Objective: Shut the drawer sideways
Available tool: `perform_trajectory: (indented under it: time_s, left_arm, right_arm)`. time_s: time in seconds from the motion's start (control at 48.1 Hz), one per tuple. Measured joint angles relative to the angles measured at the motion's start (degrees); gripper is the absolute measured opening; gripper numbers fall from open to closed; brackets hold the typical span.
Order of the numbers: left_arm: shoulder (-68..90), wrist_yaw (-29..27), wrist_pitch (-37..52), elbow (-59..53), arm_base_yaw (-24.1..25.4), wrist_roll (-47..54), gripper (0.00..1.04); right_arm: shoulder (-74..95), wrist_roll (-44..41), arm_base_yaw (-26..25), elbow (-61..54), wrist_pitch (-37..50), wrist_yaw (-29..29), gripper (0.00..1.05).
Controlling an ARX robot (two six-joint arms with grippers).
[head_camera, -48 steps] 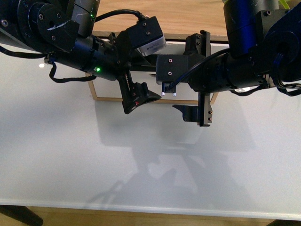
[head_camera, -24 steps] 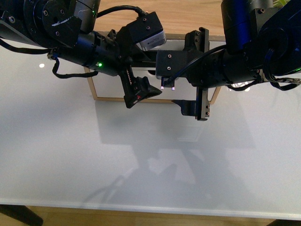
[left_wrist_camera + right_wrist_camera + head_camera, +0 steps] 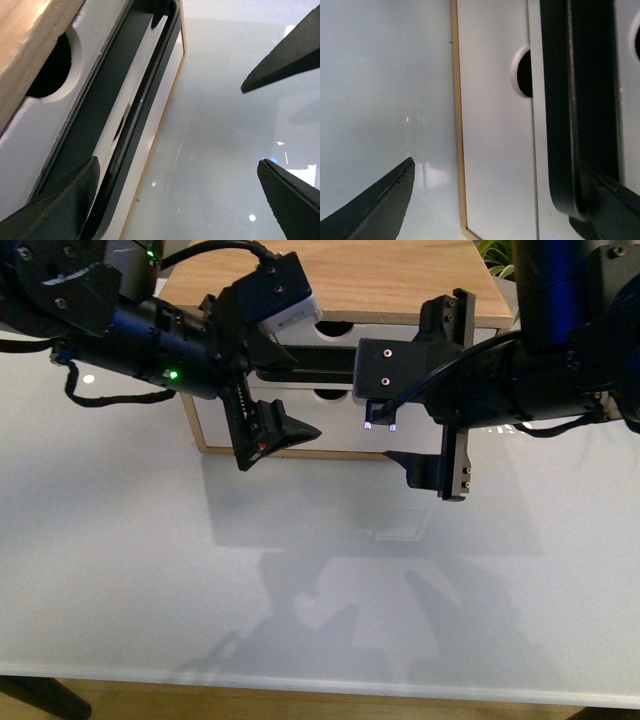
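Both arms have lifted and moved apart, so more of the flat-topped light-wood box shows.
The light-wood drawer with a white front and half-round notch sits in that box, far across the white surface, and it looks fully shut. The left arm's fingers and the right arm's fingers are spread wide, with one finger of each beside the wide black bar handle. Next should be drawing both arms back clear of the box.
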Motion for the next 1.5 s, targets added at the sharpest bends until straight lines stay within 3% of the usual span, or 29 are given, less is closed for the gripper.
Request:
perform_trajectory:
  time_s: [0.353, 0.561, 0.644, 0.686, 0.748, 0.81, 0.852, 0.977, 1.039, 1.081, 1.122, 1.496]
  left_arm:
    - [-16.6, 1.7, 13.6, -15.8, 4.4, -8.0, 0.96]
    - [-28.5, -2.7, 24.1, -26.8, 9.0, -19.6, 0.96]
    - [-37.2, -3.8, 28.9, -33.9, 13.7, -31.5, 0.96]
    - [-39.7, -4.2, 29.4, -35.5, 15.1, -35.2, 0.96]
    - [-41.8, -20.5, 37.8, -39.4, 15.0, -41.8, 0.85]
    - [-43.8, -34.4, 43.3, -44.5, 14.7, -45.4, 0.71]
    - [-45.9, -38.1, 44.0, -47.6, 14.7, -46.8, 0.61]
    - [-52.0, -38.7, 44.6, -54.4, 14.5, -48.1, 0.33]
    - [-55.2, -38.8, 44.5, -57.4, 14.5, -48.3, 0.18]
    - [-56.8, -38.8, 44.4, -58.6, 14.5, -48.3, 0.11]
    - [-58.5, -38.9, 43.9, -59.9, 14.5, -48.4, 0.02]
    - [-73.5, -38.9, 38.2, -70.0, 14.4, -48.7, 0.02]
  right_arm:
    - [-16.6, 8.5, -2.6, -15.5, 10.2, -1.3, 0.96]
    - [-30.2, 19.6, -6.1, -27.4, 17.5, -1.6, 0.96]
    - [-38.9, 27.9, -9.2, -35.3, 22.3, 2.4, 0.96]
    - [-41.5, 35.2, -9.7, -39.2, 29.0, 10.6, 0.89]
    - [-45.8, 50.9, -10.8, -45.3, 37.8, 19.8, 0.76]
    - [-49.7, 63.8, -11.6, -48.6, 38.7, 20.9, 0.62]
    - [-51.6, 67.5, -12.0, -50.4, 38.4, 20.6, 0.53]
    - [-57.6, 73.0, -13.2, -54.8, 36.1, 19.5, 0.25]
    - [-58.6, 73.9, -15.9, -57.5, 38.7, 15.7, 0.09]
    - [-59.6, 74.1, -16.7, -58.6, 37.9, 15.6, 0.02]
    - [-61.4, 74.3, -17.3, -59.5, 36.8, 15.7, 0.02]
    - [-82.4, 74.4, -17.4, -62.8, 19.8, 15.4, 0.02]
